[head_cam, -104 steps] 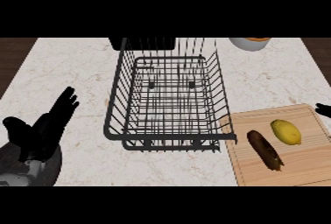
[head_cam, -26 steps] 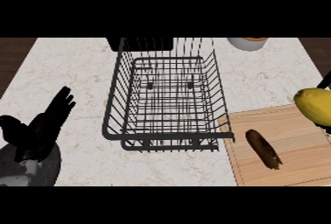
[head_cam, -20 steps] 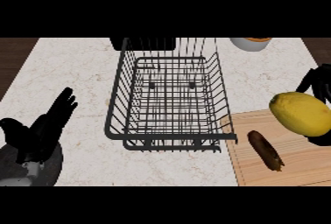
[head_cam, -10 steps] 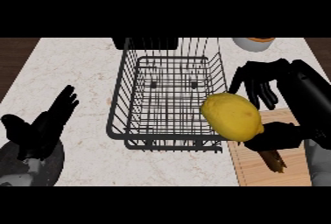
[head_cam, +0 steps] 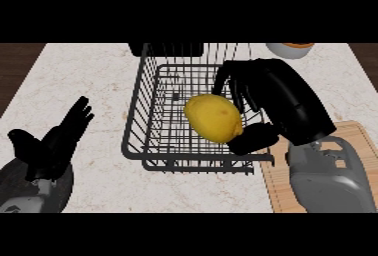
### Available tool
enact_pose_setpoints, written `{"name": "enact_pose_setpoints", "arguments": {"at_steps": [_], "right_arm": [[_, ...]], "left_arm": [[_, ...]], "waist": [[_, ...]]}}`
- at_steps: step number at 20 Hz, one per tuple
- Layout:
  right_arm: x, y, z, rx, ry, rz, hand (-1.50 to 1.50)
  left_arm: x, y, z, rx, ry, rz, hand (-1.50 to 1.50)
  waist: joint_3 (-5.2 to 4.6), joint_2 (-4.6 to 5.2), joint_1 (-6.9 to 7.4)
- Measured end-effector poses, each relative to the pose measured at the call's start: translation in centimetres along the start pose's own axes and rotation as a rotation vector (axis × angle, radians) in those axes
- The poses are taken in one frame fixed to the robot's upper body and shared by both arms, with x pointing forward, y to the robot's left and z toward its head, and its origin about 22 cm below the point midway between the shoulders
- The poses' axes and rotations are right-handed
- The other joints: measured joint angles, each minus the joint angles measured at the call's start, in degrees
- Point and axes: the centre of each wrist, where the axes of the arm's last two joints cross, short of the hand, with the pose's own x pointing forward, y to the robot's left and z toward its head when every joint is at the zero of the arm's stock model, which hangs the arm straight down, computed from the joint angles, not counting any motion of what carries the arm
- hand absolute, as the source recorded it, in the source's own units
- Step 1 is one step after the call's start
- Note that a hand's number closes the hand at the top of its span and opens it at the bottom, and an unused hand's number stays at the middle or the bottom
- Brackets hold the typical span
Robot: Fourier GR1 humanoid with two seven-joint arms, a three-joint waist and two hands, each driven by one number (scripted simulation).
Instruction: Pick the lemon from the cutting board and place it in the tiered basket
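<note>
The yellow lemon [head_cam: 213,118] hangs above the black wire tiered basket [head_cam: 151,100], over its right half. My right hand [head_cam: 280,102] reaches in from the lower right and is shut on the lemon, fingers arched over its far side and thumb pressed under its right end. The wooden cutting board [head_cam: 275,180] lies at the lower right, mostly hidden by my right forearm. My left hand [head_cam: 55,142] rests open at the lower left, fingers straight and pointing up, well apart from the basket.
A white bowl with an orange inside [head_cam: 291,48] stands at the back right of the marble counter [head_cam: 81,80]. A dark wooden strip runs along the counter's far left edge. The basket's tall wire walls surround the spot under the lemon.
My right hand has carried the lemon left from over the cutting board to above the basket. The brown item on the board is now hidden by the forearm. The left hand has stayed put.
</note>
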Motion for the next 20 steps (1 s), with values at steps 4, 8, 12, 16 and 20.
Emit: {"name": "enact_pose_setpoints", "arguments": {"at_steps": [4,8,12,16,20], "right_arm": [[-0.8,1.0,-0.6,-0.006,-0.003,0.014,1.5],[-1.1,2.6,-2.2,-0.008,0.006,0.043,1.5],[-1.4,3.7,-3.0,-0.053,-0.008,0.078,1.5],[-1.7,4.1,-3.2,-0.158,-0.03,0.055,1.5],[-1.9,4.3,-3.5,-0.208,-0.04,0.008,-1.5]], "left_arm": [[0.5,0.4,-0.6,0.003,-0.001,0.004,0.0],[0.7,0.4,-0.1,-0.001,0.0,0.001,0.0],[0.3,0.8,-0.2,0.005,0.001,0.006,0.0],[0.7,0.6,-0.3,-0.003,-0.002,0.001,0.0],[0.8,0.8,0.0,-0.002,-0.006,0.002,0.0]], "waist": [[0.0,-0.27,-0.15],[0.02,-0.09,0.0],[-0.12,-0.8,-0.39],[-0.26,-1.49,-0.38],[-0.12,-1.84,-0.52]]}}
